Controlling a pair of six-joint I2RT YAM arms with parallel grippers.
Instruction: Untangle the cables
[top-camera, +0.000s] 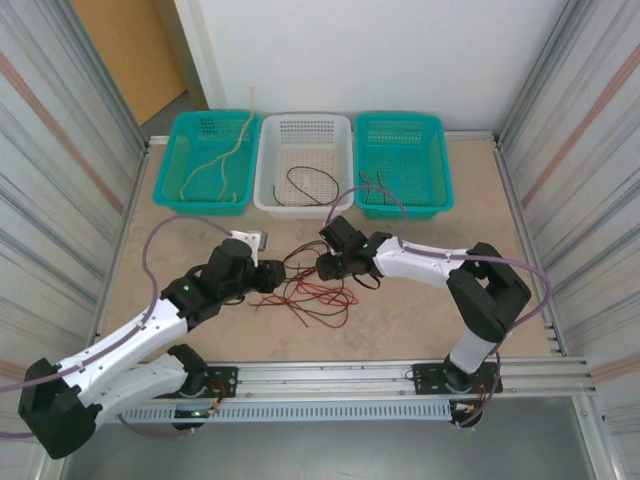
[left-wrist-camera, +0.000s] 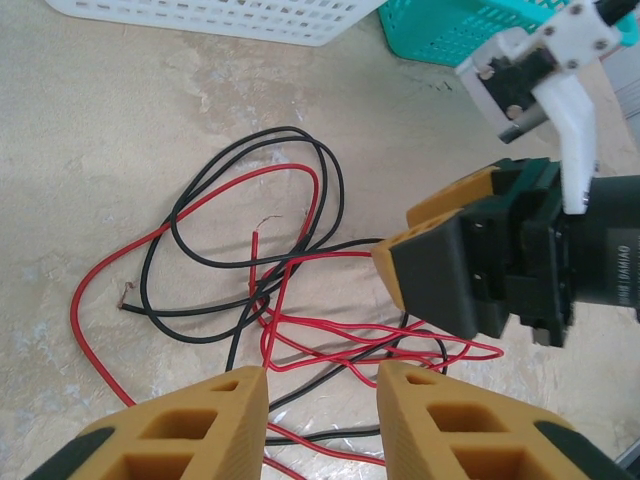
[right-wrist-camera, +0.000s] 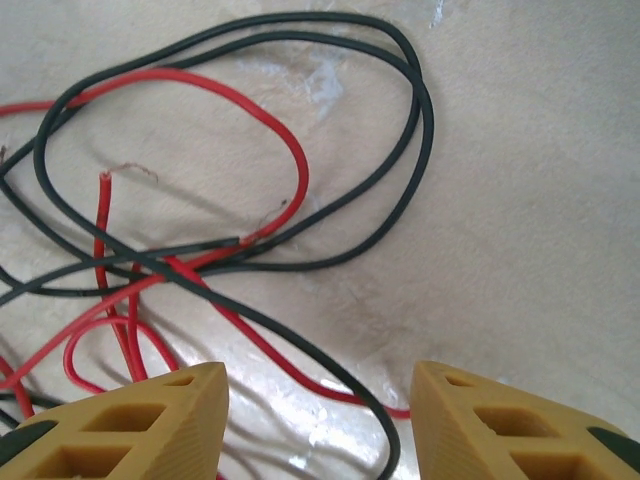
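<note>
The left jaws stand parted with nothing between them, well above the left edge of the tangle (top-camera: 310, 288). The right jaws are spread wider, also empty, above its far-right edge. Between them, loose on the worktop (top-camera: 420, 320), lie the red cables (left-wrist-camera: 290, 345) and black cables (left-wrist-camera: 200, 250), well short of the baskets at the back. The heap runs roughly left to right, so each arm faces one end of it and neither is clearly nearer. In the left wrist view the busiest crossing (left-wrist-camera: 262, 300), where red strands pile up and a black strand passes through, lies straight ahead of the fingertips. A bare red end (left-wrist-camera: 254, 238) stands just beyond it. In the right wrist view a wide black loop (right-wrist-camera: 420, 120) opens ahead of the jaws, and a black and a red strand run down into the gap between them. My reading is that one arm must pin a strand while the other draws one colour sideways along the heap. At the back, the tan cables (top-camera: 215, 165) already rest in the left teal basket (top-camera: 178, 140), and a black cable (top-camera: 305, 185) lies in the white basket (top-camera: 268, 150).
</note>
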